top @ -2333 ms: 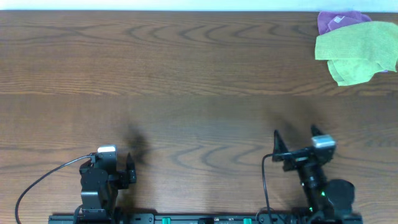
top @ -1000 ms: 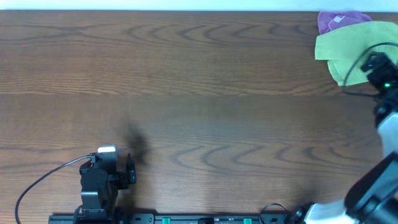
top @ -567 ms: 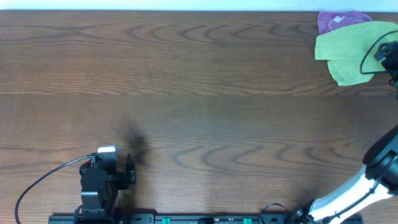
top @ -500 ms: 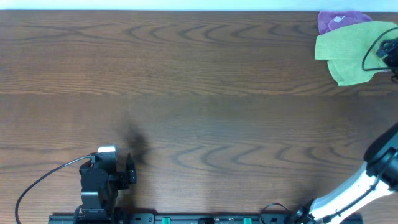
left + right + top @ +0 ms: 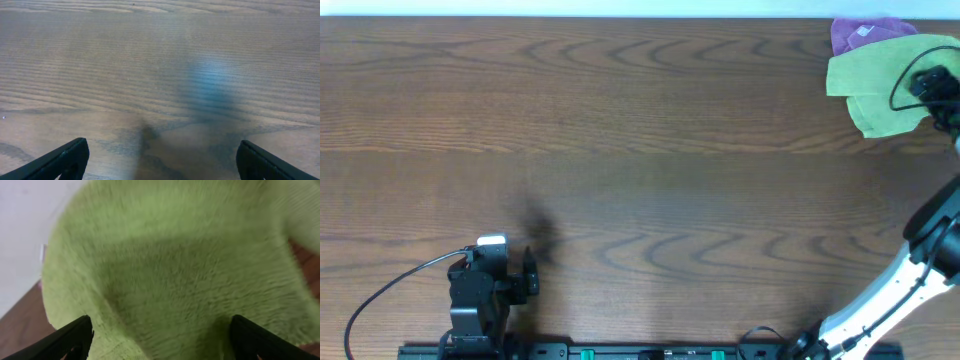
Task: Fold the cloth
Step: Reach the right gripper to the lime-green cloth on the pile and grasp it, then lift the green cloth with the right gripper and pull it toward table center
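Note:
The cloth, lime green and fuzzy, lies bunched at the table's far right corner. In the right wrist view the cloth fills the frame, with a small white tag at its left edge. My right gripper hangs just over it with its jaws wide apart, one dark fingertip on each side of a raised fold. From overhead the right gripper sits over the cloth's right part. My left gripper is open above bare wood, and overhead the left gripper rests at the front left.
A purple cloth peeks out behind the green one at the table's far edge. A yellower green fold sticks out under the pile's near side. The wooden table stretches left of the pile. White wall or floor shows beyond the table edge.
The right arm swung from the front right out to the far right corner and settled over the green cloth, its jaws narrowing slightly. The left arm has not moved.

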You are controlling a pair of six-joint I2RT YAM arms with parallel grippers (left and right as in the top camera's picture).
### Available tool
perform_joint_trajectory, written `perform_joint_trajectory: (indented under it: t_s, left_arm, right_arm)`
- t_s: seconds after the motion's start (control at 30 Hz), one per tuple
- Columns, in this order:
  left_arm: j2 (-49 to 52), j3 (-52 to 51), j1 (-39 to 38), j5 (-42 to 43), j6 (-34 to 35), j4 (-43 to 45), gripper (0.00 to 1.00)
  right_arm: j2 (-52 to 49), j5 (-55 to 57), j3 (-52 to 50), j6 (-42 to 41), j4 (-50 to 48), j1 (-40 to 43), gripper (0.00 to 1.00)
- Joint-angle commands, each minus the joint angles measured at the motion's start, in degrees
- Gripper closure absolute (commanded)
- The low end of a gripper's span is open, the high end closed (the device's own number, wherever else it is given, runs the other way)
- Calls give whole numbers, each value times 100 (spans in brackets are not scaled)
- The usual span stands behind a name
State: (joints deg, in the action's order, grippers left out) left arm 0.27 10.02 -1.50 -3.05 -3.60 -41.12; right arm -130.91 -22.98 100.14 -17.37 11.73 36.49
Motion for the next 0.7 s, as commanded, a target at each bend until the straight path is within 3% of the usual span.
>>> perform_joint_trajectory:
  t_s: [0.0, 0.03, 0.1, 0.4, 0.53, 0.67]
  left_arm:
    - [2, -74, 39, -50, 17, -149, 5]
    - [2, -74, 39, -50, 17, -149, 5]
    - [2, -74, 39, -50, 17, -149, 5]
    - [2, -74, 39, -50, 17, -149, 5]
    - [2, -74, 39, -50, 17, -146, 4]
    - [2, -74, 39, -50, 17, -149, 4]
  right_arm:
    - [-96, -52, 103, 264, -9, -188, 11]
    - [-103, -13, 103, 289, -9, -225, 11]
    - [-114, 37, 103, 291, -2, -280, 20]
    - [-114, 33, 120, 223, -9, -326, 85]
    - [-111, -341, 341, 127, 52, -326, 98]
    - [-109, -750, 940, 116, 470, -326, 98]
